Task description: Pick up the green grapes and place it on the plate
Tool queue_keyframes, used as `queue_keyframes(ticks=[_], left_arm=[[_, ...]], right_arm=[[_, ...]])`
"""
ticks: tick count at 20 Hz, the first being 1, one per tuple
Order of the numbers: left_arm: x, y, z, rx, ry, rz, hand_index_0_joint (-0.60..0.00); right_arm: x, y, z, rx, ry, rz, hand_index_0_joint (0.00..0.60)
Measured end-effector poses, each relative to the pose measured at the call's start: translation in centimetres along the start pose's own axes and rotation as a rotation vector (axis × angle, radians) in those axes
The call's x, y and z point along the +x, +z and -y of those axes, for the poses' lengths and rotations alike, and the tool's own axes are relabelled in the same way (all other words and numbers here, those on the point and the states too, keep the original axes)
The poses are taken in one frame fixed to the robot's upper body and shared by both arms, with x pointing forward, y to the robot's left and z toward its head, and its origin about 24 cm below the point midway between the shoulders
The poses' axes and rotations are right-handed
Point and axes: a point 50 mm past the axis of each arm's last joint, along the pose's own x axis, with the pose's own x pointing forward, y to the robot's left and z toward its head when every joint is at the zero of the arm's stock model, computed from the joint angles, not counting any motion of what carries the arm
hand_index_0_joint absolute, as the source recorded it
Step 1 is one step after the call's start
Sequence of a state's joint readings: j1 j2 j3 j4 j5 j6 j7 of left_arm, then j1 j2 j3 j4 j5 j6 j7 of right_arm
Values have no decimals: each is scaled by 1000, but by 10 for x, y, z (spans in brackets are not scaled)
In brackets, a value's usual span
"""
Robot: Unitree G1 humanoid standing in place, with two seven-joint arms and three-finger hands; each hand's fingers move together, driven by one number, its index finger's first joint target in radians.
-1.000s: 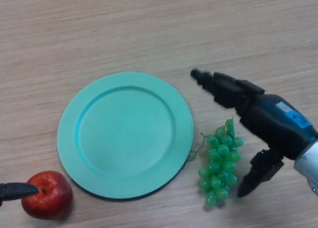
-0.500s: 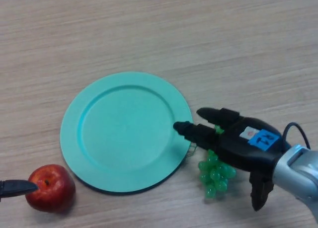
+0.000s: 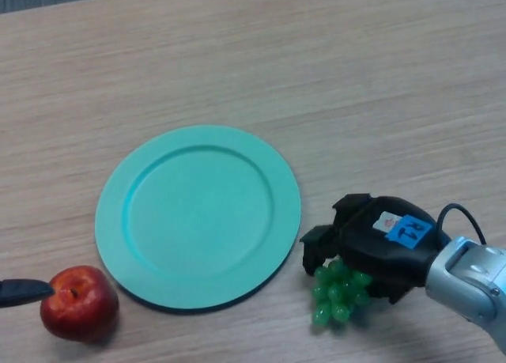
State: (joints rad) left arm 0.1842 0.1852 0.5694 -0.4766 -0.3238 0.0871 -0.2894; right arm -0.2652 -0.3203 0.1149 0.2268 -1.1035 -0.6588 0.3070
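On the wooden table (image 3: 332, 70) lies a turquoise plate (image 3: 198, 215), nothing on it; just to its right, the right hand (image 3: 379, 244) covers the green grapes (image 3: 338, 290) with its fingers curled around the top of the bunch, which is beside the plate's rim. At the lower left edge sits a red apple (image 3: 79, 302); only the tip of the left hand (image 3: 20, 291) shows beside it, and I cannot tell its state.
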Motion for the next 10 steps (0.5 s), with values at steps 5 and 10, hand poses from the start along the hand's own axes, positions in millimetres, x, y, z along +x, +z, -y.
queue_keyframes(ticks=[5, 10], left_arm=[[0, -3, -1, -3, 5, -9, 0], [0, -3, -1, -5, 4, -7, 0]], right_arm=[[-6, 5, 18, -130, 74, 9, 600], [2, 24, 90, -173, -98, 18, 600]])
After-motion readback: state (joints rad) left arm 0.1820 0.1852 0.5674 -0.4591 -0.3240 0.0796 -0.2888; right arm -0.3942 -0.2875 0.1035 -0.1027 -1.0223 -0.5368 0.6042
